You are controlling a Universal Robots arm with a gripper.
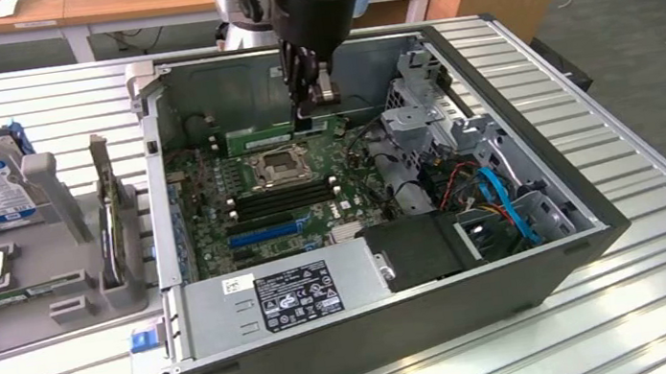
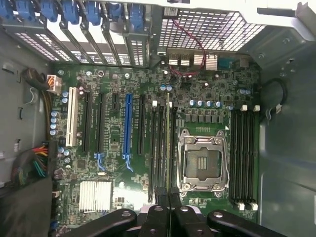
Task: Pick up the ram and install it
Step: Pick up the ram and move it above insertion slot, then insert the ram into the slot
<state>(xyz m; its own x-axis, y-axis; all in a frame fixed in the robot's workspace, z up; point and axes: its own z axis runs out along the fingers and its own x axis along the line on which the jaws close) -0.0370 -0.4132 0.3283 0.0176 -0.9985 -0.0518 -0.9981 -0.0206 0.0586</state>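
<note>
Jaws clamped on ram, above motherboard, power-supply label illegible

Arm vertical, wrist straight down, gripper narrowly closed, fingertips downward, seemingly tight on the ram.

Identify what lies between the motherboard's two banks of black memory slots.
The processor socket, with its silver metal frame, lies between them; this shows most clearly in the wrist view.
</note>
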